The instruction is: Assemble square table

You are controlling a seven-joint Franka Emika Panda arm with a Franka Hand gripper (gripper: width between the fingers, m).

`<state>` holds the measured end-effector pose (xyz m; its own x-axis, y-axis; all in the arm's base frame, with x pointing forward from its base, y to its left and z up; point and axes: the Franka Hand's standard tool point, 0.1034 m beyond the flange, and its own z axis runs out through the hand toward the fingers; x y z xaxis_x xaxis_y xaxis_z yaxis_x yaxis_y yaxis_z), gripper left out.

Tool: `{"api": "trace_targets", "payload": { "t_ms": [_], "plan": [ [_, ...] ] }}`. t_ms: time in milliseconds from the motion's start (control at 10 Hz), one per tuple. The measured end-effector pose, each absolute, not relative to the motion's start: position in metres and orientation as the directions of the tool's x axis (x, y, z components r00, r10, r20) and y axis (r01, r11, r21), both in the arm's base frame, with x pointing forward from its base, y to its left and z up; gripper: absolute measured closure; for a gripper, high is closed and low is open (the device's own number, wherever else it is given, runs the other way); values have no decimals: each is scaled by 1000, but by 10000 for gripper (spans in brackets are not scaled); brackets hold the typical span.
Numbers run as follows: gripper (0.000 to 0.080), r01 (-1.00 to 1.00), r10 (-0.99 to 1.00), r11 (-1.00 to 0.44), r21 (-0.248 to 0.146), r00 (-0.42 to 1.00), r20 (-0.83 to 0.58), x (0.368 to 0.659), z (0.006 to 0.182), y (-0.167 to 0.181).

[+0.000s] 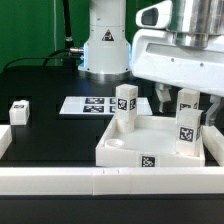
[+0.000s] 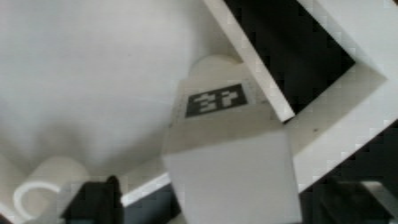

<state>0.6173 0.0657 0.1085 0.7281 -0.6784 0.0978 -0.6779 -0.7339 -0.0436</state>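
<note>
Black bench (image 1: 45, 85), glossy, backed by a green wall or curtain. Along the near edge, a long low white border rail (image 1: 60, 180); farther back, flat on the black, the marker board (image 1: 88, 104) with its tags. Behind that, the white arm base (image 1: 104, 45), a dark cable trailing off toward the exterior view's left.

Upper part of the arm cut off by the frame; wrist housing large and blurred at the exterior view's right, covering much of what lies behind. Gripper (image 1: 176, 100) low over the far right corner of the tabletop (image 1: 130, 140), jaws spread, an upright leg between them. Wrist view very close: one tagged leg (image 2: 222, 150) standing up from the white floor of the tray; dark finger (image 2: 89, 200) blurred at the edge.

White tray-like tabletop against the rail, rim raised. Upright inside: a leg (image 1: 125, 106) at the far left corner, another (image 1: 188, 128) at the right side, a third (image 1: 187, 100) behind it, partly hidden. Fourth leg (image 1: 19, 111) loose on the bench, well apart toward the exterior view's left.
</note>
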Motion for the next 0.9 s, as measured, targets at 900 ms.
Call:
{"api": "trace_targets", "payload": {
  "t_ms": [900],
  "plan": [
    [151, -460, -466, -885, -73, 872, 153, 593, 139, -25]
  ]
}}
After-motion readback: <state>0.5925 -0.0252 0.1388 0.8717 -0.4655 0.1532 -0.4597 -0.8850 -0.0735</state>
